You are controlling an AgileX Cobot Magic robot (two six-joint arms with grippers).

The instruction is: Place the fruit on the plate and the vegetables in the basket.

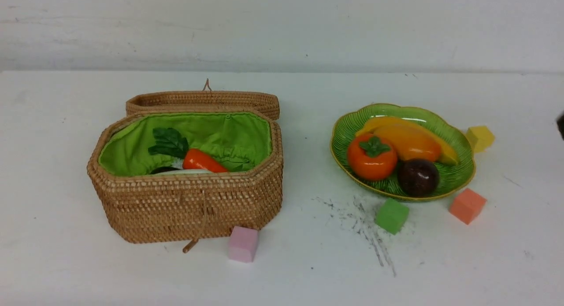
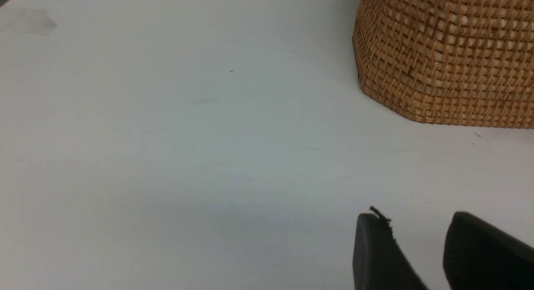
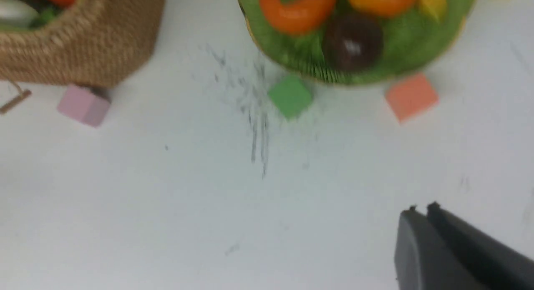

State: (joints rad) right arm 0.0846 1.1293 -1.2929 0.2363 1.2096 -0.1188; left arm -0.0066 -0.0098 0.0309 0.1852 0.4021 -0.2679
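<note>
While both arms are kept back at the near edge of the table [image 1: 291,275], nothing is held by either. The left tool [image 2: 411,240] is seen partly parted and empty over bare table, with the basket [image 2: 450,60] wall just ahead of it. The right tool [image 3: 421,217] is seen pressed shut on nothing, with the plate [image 3: 292,52] well ahead.

Nearest lie a pink cube [image 1: 243,244], a green cube [image 1: 391,215] and an orange cube [image 1: 467,205]. Beyond them, the carrot [image 1: 203,161] is seen in the basket, its long axis slanting left-to-right, with a sliver of white radish [image 1: 185,171] and something dark beside it, probably the eggplant. On the plate are noted persimmon [image 1: 371,156], mangosteen [image 1: 418,177], mango [image 1: 410,142] and banana [image 1: 445,154]. A yellow cube [image 1: 480,138] sits farthest.

No fruit or vegetable is seen loose; sorting is judged complete.
</note>
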